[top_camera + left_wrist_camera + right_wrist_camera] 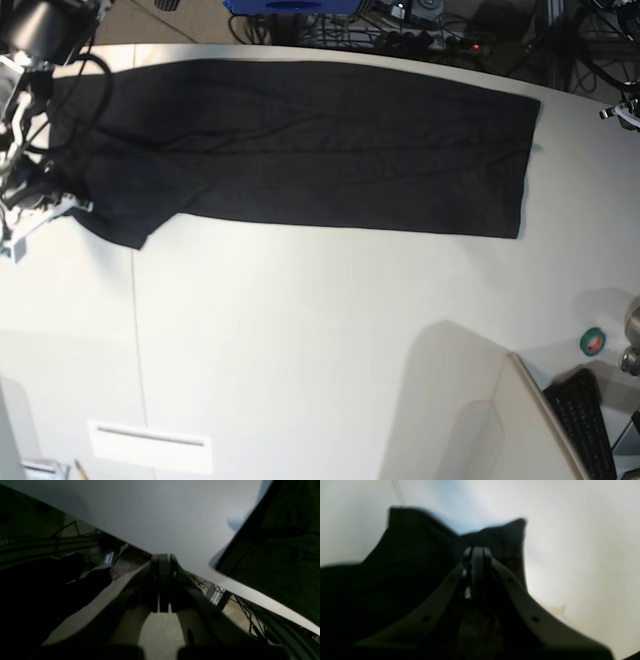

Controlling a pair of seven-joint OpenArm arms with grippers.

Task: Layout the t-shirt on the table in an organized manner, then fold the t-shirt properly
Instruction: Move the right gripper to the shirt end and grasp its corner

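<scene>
1. The near stretch of the table (300, 340) is being left bare, presumably so that room is kept for the folds to come; only a small white vent panel (150, 447) and, off to one corner, a keyboard (585, 420) and a roll of green tape (593, 342) are being kept there.
2. The t-shirt (330, 150) is being held spread as a long black band along the far edge, plain side up, with one sleeve (135, 205) splayed out for flattening.
3. The right gripper (477, 552) is being kept pressed together on the t-shirt's cloth at the sleeve end (blurred, so the exact fold cannot be told), seemingly so it can be tugged straight.
4. The left gripper (162, 560) is being held closed on nothing, parked beyond the table edge, clear of the cloth.
</scene>
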